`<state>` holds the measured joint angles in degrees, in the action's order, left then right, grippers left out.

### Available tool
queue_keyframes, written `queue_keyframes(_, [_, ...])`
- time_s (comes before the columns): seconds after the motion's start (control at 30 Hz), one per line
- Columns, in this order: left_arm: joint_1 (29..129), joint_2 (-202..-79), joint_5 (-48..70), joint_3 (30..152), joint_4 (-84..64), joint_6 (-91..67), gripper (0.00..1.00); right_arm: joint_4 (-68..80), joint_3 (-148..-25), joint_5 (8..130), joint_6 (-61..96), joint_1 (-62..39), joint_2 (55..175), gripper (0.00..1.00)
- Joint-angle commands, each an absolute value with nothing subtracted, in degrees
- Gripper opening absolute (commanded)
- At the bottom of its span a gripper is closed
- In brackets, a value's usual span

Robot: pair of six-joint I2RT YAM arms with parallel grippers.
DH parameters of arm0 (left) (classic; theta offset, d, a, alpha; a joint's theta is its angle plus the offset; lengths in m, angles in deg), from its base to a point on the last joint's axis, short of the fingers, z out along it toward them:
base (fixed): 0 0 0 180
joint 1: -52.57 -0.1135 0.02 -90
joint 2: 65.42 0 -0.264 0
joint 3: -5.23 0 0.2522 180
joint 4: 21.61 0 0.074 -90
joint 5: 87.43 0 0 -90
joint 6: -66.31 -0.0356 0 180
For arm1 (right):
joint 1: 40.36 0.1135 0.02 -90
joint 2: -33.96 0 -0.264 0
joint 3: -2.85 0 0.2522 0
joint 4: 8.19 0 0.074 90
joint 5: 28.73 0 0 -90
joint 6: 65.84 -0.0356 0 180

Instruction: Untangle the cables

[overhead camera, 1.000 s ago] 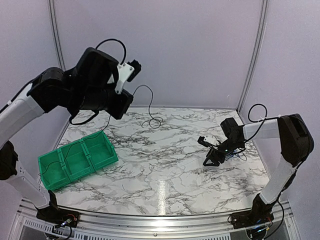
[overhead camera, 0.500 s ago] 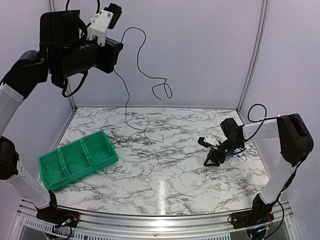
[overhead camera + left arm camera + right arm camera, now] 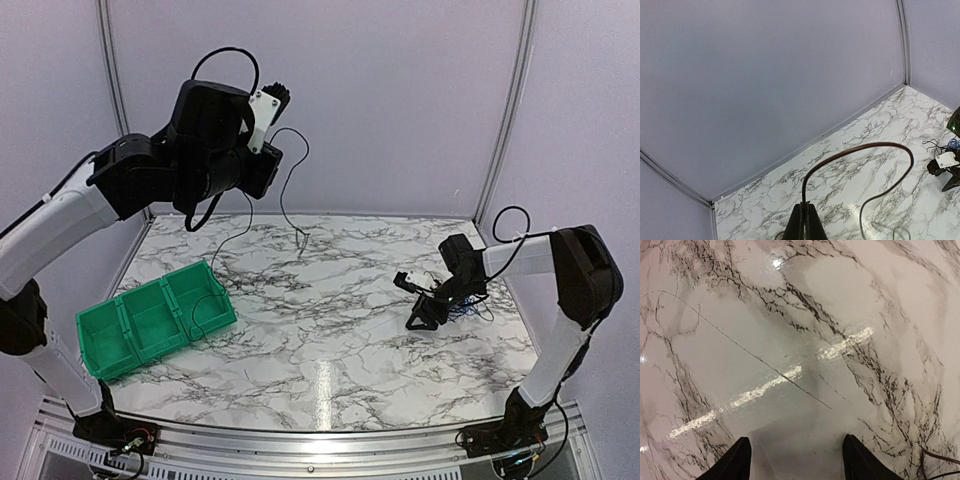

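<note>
My left gripper is raised high over the table's back left and is shut on a thin black cable. In the left wrist view the shut fingers pinch that cable, which arcs up, right and back down. One strand hangs to the marble near the back, and another drops toward the green bin. A small bunch of blue and black cables lies at the right, just behind my right gripper. That gripper sits low over the table, open, with only marble between its fingers.
The green bin has three compartments and stands at the front left, with a cable strand over its right end. Walls with metal posts enclose the back and sides. A thin straight dark line crosses the marble ahead of the right gripper.
The left arm swung up and left, lifting the cable off the table, then came back down and right. The cable now hangs lower. The right arm has not moved.
</note>
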<state>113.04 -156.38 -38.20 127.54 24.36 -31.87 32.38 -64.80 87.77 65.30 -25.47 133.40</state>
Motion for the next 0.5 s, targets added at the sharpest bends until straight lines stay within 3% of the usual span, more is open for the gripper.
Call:
queue_keyframes(0.0, [110.91,-154.72,-39.09,126.17,22.68,-28.21,0.0,33.35,-65.32,86.58,65.75,-24.72,135.33,0.63])
queue_keyframes(0.47, [104.81,-150.21,-38.82,123.4,22.7,-29.94,0.0,33.79,-65.75,86.15,65.9,-24.72,136.69,0.63])
